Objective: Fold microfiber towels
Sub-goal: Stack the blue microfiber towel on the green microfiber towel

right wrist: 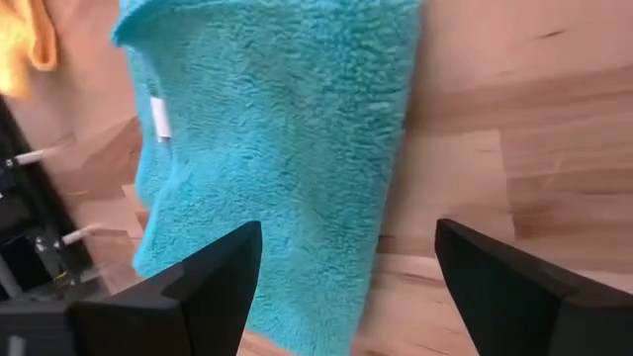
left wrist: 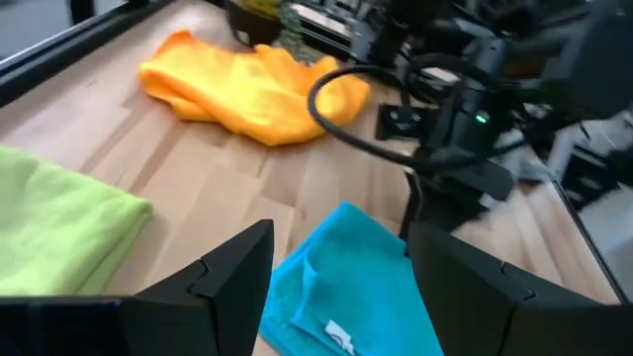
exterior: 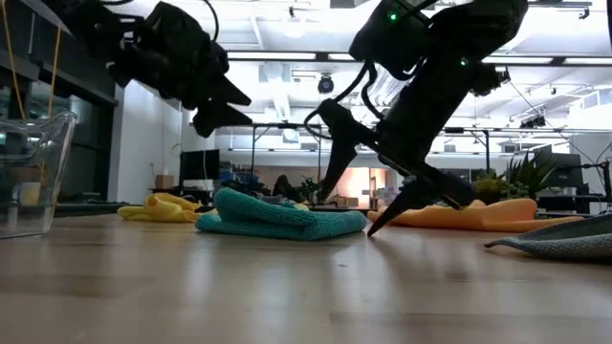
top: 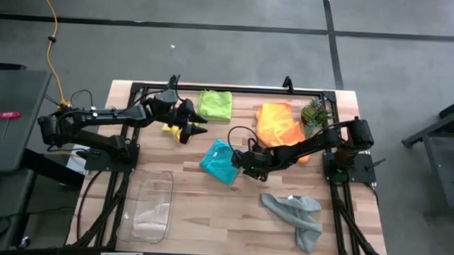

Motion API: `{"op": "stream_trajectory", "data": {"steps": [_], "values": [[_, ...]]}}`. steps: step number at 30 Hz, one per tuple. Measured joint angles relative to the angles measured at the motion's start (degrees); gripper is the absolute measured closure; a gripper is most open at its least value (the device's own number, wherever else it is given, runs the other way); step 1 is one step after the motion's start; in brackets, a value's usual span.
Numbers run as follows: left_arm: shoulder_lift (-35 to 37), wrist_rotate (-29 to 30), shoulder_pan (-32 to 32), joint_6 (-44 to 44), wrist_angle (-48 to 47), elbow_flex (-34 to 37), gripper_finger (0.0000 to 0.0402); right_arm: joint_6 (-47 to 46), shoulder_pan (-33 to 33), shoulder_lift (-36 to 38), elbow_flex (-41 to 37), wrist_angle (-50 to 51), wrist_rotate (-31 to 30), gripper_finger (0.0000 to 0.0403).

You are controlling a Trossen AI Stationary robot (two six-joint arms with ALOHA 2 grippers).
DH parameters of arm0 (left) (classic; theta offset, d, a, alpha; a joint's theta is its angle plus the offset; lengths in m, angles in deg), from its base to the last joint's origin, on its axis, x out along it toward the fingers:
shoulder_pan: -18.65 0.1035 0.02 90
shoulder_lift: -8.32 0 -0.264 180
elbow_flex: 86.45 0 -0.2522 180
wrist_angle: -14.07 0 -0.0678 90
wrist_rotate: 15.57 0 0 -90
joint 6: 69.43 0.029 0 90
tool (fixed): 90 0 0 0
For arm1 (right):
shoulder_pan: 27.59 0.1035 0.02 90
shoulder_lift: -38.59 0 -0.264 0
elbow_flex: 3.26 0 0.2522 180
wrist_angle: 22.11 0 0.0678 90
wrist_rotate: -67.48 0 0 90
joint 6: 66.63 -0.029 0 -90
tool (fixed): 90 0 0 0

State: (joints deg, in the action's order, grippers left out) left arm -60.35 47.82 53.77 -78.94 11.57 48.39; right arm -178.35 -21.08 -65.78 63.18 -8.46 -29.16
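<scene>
The right pincer is seen spread wide open just beside the teal towel, at that towel's edge toward the right arm's base. In the low view its two dark fingers are angled down toward the worktop, one tip reaching the wood next to the folded teal cloth; nothing is held between them. In the right wrist view the teal towel is shown lying flat on the wood, a small white label at one edge, with bare planks beside it.

The left pincer is held above the worktop near the yellow towel, its fingers parted and empty. In the low view it is seen raised well clear of the surface, with the yellow towel bunched on the wood below and behind it.

The lime green towel is laid folded near the far edge of the worktop. The orange towel is spread loosely beside the small spiky plant, partly under the right arm. The grey towel is left crumpled toward the near right corner, well apart from the others. A clear plastic tray is placed at the near left part of the worktop.
</scene>
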Motion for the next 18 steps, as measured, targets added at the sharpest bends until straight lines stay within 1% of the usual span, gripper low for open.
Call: {"op": "stream_trajectory", "data": {"steps": [2, 5, 8, 11, 13, 15, 16, 18], "values": [[0.0, 2.85, -0.56, -1.83, 1.55, 0.84, 0.0177, 0.93, -0.42, -1.71, 0.02, -2.64, 2.19, 0.0107], [0.04, 5.1, -1.17, -3.72, 2.77, 0.9, 0.0177, -0.49, -0.67, -3.25, 0.52, -4.51, 3.32, 0.0107], [0.04, 4.41, -1.17, -8.64, 8.11, 0.9, 0.0177, -0.56, -1.35, -3.46, 0.5, -5.61, 4.06, 0.0107], [0.04, 1.87, -1.11, -13.74, 18.72, 0.9, 0.0177, -0.81, -1.83, -3.61, 0.46, -7.0, 3.09, 0.0115], [0.11, 1.58, -1.03, -17.18, 26.87, 0.9, 0.0177, -0.73, -2.25, -4.2, 0.48, -6.93, 3.06, 0.0131], [0.39, 1.6, -0.7, -20.3, 34.12, 0.88, 0.0177, -0.75, -2.48, -5.05, 0.55, -6.93, 2.79, 0.0157], [0.73, 1.64, -0.46, -21.63, 36.77, 0.78, 0.0177, -0.57, -2.53, -5.51, 0.57, -7.18, 2.68, 0.0174], [1.54, 1.65, -0.16, -23.95, 38.3, -0.15, 0.0177, 0.03, -2.56, -6.33, 0.66, -7.22, 2.36, 0.0214]]}}
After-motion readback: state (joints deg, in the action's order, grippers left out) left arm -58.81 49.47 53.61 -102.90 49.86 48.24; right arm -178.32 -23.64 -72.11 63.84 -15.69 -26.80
